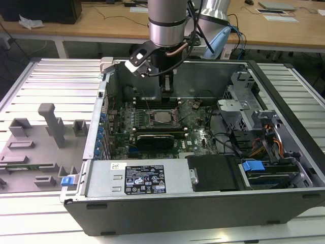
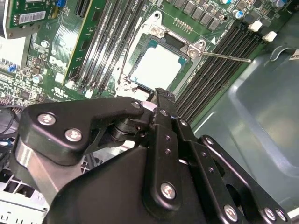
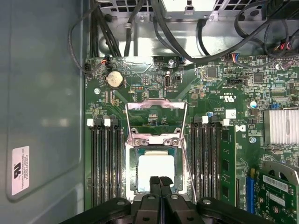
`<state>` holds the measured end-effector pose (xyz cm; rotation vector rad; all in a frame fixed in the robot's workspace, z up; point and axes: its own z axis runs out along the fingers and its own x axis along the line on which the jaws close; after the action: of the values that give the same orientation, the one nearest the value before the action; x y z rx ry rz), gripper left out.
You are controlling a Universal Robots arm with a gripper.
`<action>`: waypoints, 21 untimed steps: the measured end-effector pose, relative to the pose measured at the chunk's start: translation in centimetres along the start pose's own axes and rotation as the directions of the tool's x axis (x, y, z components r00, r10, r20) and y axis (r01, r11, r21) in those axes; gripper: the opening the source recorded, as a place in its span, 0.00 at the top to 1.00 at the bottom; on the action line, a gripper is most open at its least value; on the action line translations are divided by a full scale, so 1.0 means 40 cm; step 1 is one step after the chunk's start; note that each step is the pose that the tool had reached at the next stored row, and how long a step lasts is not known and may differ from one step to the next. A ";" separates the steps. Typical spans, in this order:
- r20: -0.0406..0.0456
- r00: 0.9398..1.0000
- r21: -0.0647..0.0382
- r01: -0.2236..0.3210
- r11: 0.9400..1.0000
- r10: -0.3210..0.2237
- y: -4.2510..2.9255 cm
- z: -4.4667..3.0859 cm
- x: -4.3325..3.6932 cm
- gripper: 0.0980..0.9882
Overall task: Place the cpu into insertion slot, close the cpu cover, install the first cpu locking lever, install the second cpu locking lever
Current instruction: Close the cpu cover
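Hovering low over the green motherboard [image 3: 219, 88] inside the open grey metal computer case [image 1: 213, 76], the black linkage gripper [image 3: 159, 180] has its two fingertips pressed together with nothing between them, seen in both wrist views. The small flat square silver-grey cpu [image 3: 156, 170] reads as already seated: a pale square fills the dark-rimmed square insertion slot [image 3: 174, 154], which sits between two banks of long black memory slots [image 3: 105, 163]. The thin square silver metal cpu cover [image 3: 156, 104] lies folded back off the slot, hinged at the slot edge opposite the gripper, bare board showing through its window. A thin silver wire locking lever [image 3: 188, 172] runs beside the slot, not latched as far as I can tell. Step in hand, my read: closing the cpu cover. To do it well, use the pinched fingertips as a pusher and catch the cover's free edge, not the window. Swing it in an arc about the hinge with light force, no dragging across the chip top or the slot rim. Keep clear of the wire lever so the cover lands under it, not on it. Check the cpu sits flat before pressing; a tilted chip risks bent contacts.
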<state>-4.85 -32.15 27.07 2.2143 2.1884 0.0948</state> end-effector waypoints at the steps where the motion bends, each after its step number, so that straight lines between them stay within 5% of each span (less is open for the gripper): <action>1: 0.000 1.000 0.000 0.000 1.000 0.000 0.000 0.000 0.000 0.99; 9: 0.000 1.000 0.000 0.000 1.000 0.000 0.035 0.002 0.000 0.99; 16: 0.000 1.000 0.000 0.000 1.000 0.000 0.091 0.005 -0.001 0.99; 21: 0.000 1.000 0.003 0.000 1.000 0.000 0.185 0.011 -0.004 0.99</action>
<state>2.56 -32.40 27.08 2.2158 2.1899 0.0916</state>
